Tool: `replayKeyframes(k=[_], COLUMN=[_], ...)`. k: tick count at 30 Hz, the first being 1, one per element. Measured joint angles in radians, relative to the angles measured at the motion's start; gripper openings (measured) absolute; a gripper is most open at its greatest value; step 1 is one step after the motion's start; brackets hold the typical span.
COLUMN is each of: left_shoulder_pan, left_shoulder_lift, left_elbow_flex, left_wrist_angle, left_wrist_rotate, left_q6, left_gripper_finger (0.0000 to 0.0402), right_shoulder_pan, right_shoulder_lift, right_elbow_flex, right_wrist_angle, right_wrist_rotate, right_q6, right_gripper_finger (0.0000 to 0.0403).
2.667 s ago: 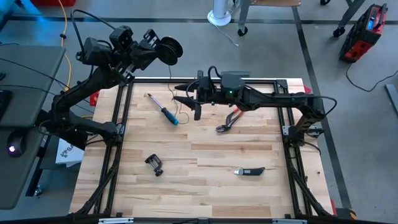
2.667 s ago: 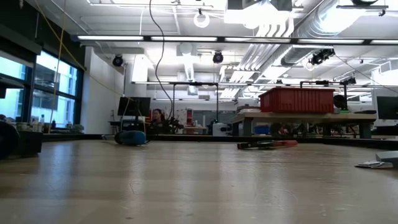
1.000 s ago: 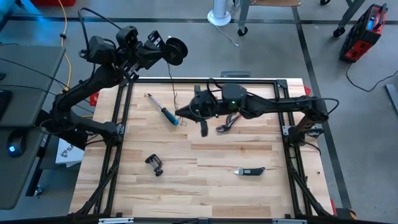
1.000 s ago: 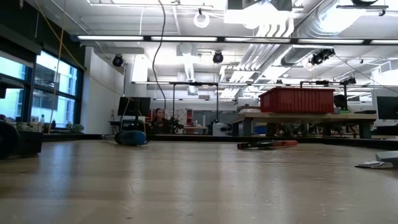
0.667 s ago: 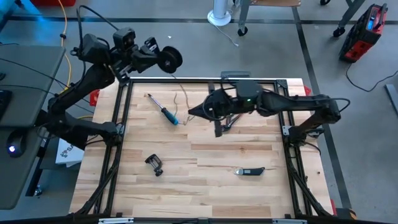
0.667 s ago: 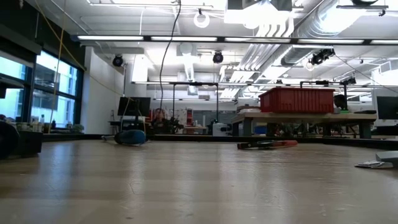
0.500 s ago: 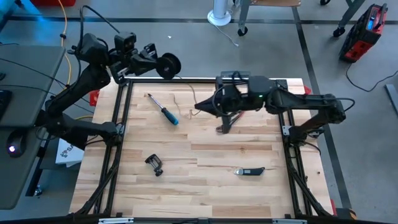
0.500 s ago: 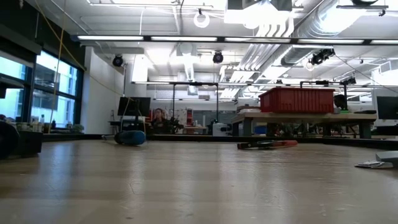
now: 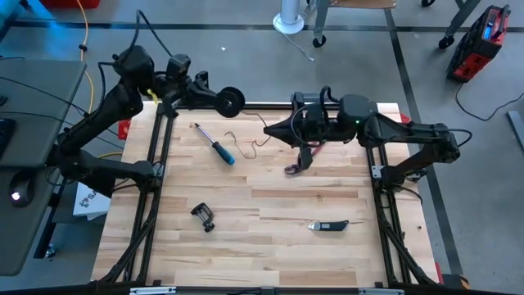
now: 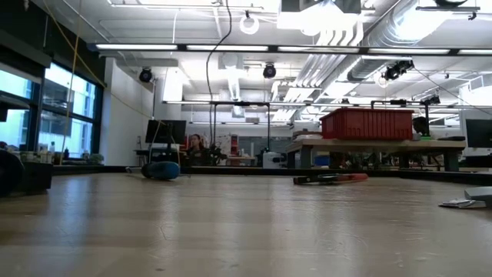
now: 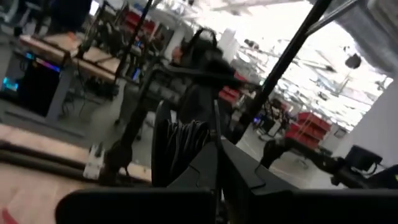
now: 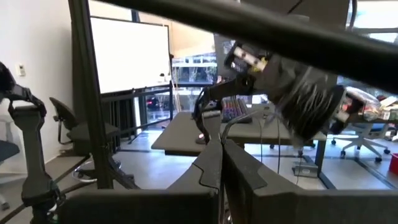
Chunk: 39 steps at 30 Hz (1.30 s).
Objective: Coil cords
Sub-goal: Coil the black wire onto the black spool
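Observation:
The small round black reel (image 9: 232, 100) hangs over the table's far edge at the left, with my left gripper (image 9: 214, 97) shut on it. Dark cord is wound on the reel (image 11: 177, 146). The hair-thin cord (image 9: 244, 141) runs loose and wavy from below the reel to my right gripper (image 9: 267, 129). That gripper is shut, points toward the table's left above the far middle, and faces the reel (image 12: 311, 102). My left gripper holds the reel at one flat side (image 11: 202, 149), coming level from the table's left; its own fingers hide the exact spot. The reel is lifted clear, its discs upright. My right gripper (image 12: 222, 152) pinches the cord partway along (image 9: 262, 138) at its fingertips, pointing level toward the left; the cord hangs slack.
A blue-handled screwdriver (image 9: 217, 147) lies at the far left. Red pliers (image 9: 301, 160) lie under my right arm. A black clamp (image 9: 203, 215) and a folding knife (image 9: 329, 224) lie nearer. Black frame rails (image 9: 155, 164) border the table's left, right and far sides.
My right gripper has drawn back toward the table's right and far edges and has risen, taking the cord along. My left gripper has brought the reel down toward the table's far edge and has rolled. The cord now lies in looser waves between them.

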Motion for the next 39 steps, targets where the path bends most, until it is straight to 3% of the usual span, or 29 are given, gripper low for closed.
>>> replayKeyframes(k=[6, 9, 16, 22, 27, 35, 39], left_shoulder_pan=[0.0, 0.0, 0.001, -0.001, 0.013, 0.037, 0.053], left_shoulder_lift=[0.0, 0.0, 0.0, 0.024, 0.033, 0.033, 0.032], left_elbow_flex=[0.0, 0.0, 0.0, 0.0, 0.0, 0.0, 0.0], left_wrist_angle=[-0.064, -0.045, 0.123, 0.283, 0.23, 0.183, 0.137], left_wrist_rotate=[-0.004, -0.053, -0.088, -0.085, -0.105, -0.271, -0.221], left_q6=[0.03, 0.036, 0.025, -0.073, -0.021, 0.072, 0.039], left_gripper_finger=[0.0001, 0.0001, 0.0001, 0.0001, 0.0001, 0.0001, 0.0001], right_shoulder_pan=[0.0, 0.0, 0.001, 0.001, 0.001, 0.015, 0.016], right_shoulder_lift=[0.0, 0.0, 0.001, 0.018, 0.019, 0.019, 0.01], right_elbow_flex=[0.0, 0.0, 0.0, 0.0, 0.0, 0.0, 0.0], right_wrist_angle=[0.063, 0.059, -0.018, -0.032, -0.025, -0.024, -0.032], right_wrist_rotate=[0.0, -0.008, -0.012, -0.013, -0.077, -0.105, -0.105], right_q6=[0.008, 0.049, 0.079, 0.082, 0.122, 0.132, 0.129], right_gripper_finger=[0.0, 0.0, 0.0, 0.0, 0.0, 0.0, 0.0])
